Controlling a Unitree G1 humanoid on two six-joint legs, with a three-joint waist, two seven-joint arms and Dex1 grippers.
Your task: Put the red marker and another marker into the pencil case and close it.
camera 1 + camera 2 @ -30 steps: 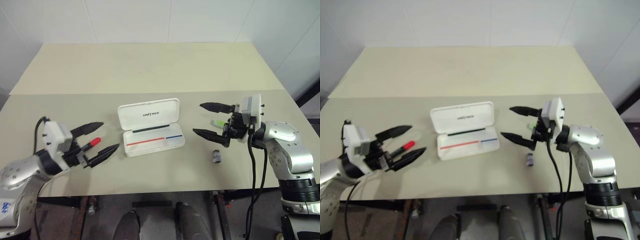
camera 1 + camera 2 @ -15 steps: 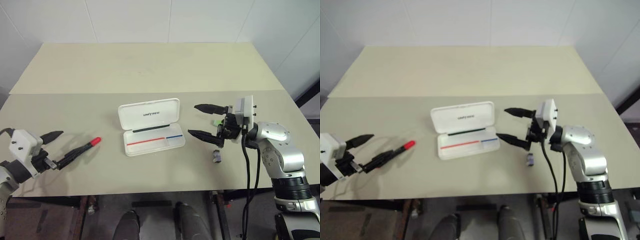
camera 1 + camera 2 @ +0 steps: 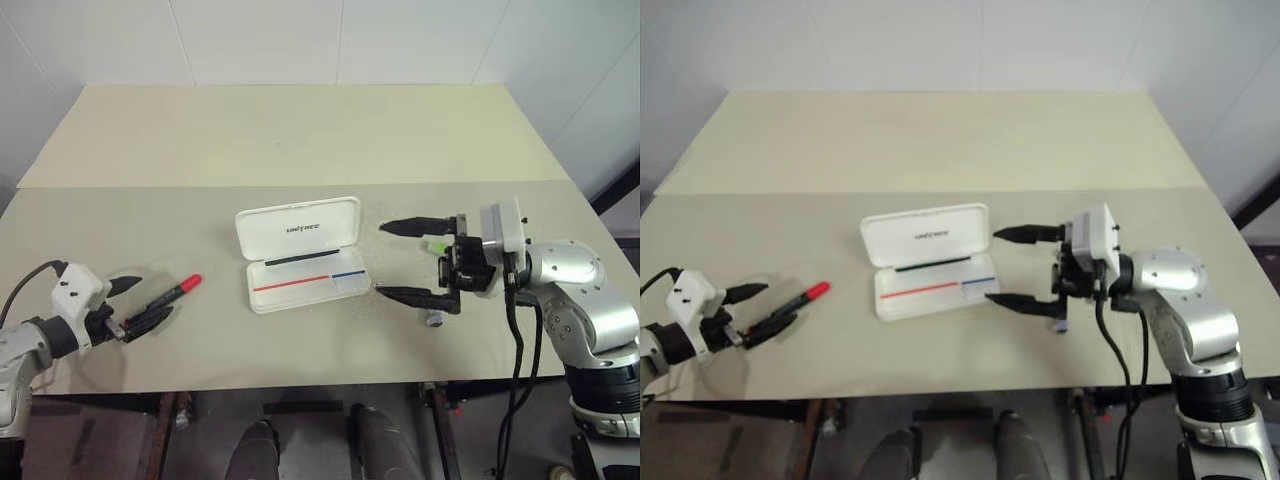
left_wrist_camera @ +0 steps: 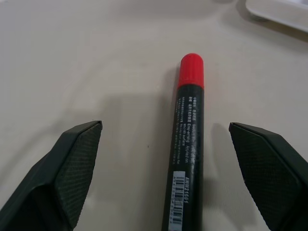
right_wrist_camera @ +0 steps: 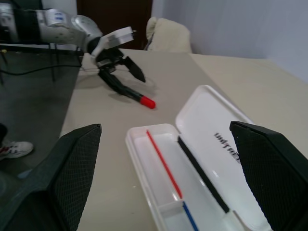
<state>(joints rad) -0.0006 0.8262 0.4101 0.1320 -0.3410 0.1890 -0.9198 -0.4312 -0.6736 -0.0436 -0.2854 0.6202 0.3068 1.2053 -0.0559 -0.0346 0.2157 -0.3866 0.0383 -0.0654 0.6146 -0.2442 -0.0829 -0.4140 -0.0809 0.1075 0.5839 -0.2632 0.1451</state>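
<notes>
The red marker [image 3: 178, 292] lies on the table left of the pencil case, red cap toward the case. Its dark barrel [image 4: 188, 159] runs between the fingers of my open left gripper [image 3: 136, 303], which sits low at the table's left edge; the fingers stand apart from it. The white pencil case [image 3: 310, 284] lies open in the middle, lid [image 3: 298, 227] folded back. My right gripper [image 3: 403, 260] hovers open just right of the case, holding nothing. Behind its fingers lies the other marker, a yellow-green highlighter [image 3: 435, 243].
A small grey object [image 3: 433, 319] lies on the table under my right gripper, near the front edge. Thin red, blue and black lines are fixed inside the case tray [image 5: 166, 166]. The beige table [image 3: 300, 140] stretches far behind the case.
My left gripper has drawn back left and sunk toward the table, from around the marker's cap to its barrel end. My right gripper has shifted slightly toward the case and turned a little.
</notes>
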